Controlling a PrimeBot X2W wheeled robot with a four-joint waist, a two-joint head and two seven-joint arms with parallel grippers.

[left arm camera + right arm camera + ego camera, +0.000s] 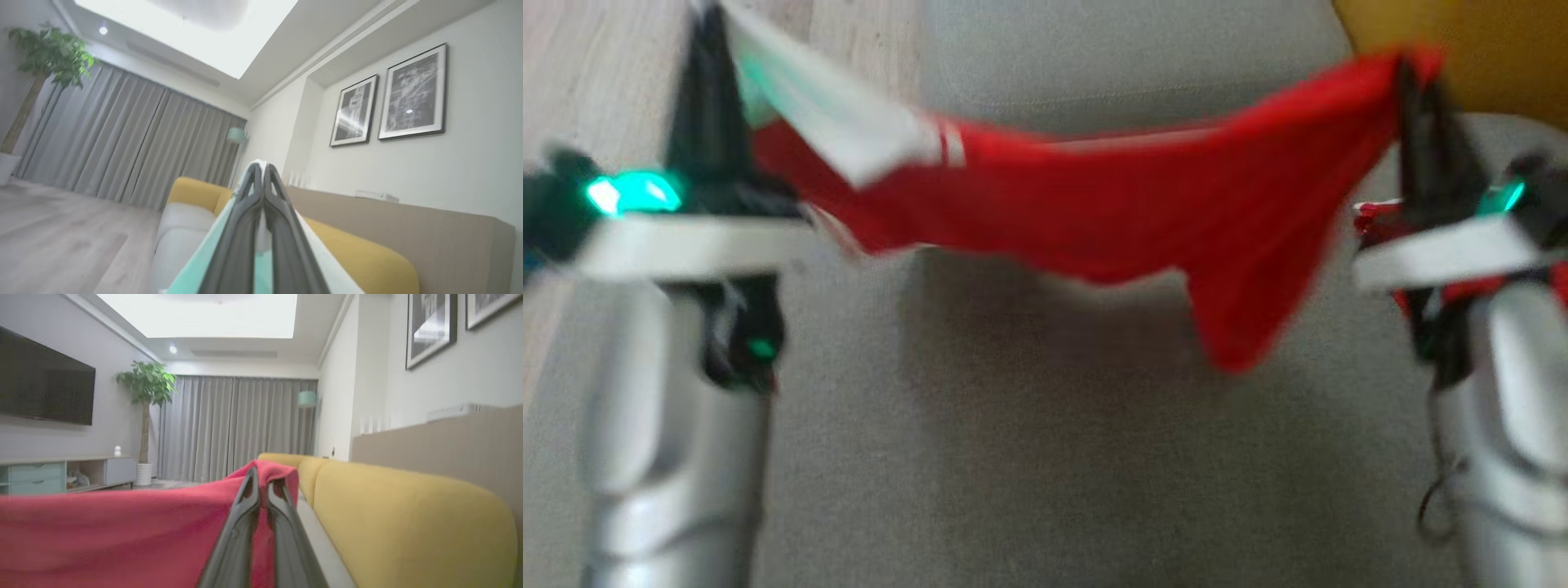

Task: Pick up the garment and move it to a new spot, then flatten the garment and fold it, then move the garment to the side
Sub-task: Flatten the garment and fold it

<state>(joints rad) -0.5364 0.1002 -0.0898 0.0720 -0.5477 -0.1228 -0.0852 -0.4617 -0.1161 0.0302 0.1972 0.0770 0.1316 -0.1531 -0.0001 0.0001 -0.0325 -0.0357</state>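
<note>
The garment (1111,204) is red with a white and mint-green part at its left end. It hangs stretched in the air between my two grippers, above the grey sofa seat (1045,425). My left gripper (709,24) is shut on its white and green end, which shows as pale cloth (192,269) beside the fingers in the left wrist view. My right gripper (1406,69) is shut on the red end. In the right wrist view red fabric (122,535) drapes left of the closed fingers (245,522), and in the head view a red corner dangles from the lower edge (1241,327).
The sofa's yellow back cushion (408,514) runs along the right, with a beige wall ledge (400,232) behind it. Wooden floor (596,73) lies to the left of the sofa. A potted plant (145,388), curtains and a TV unit stand farther off.
</note>
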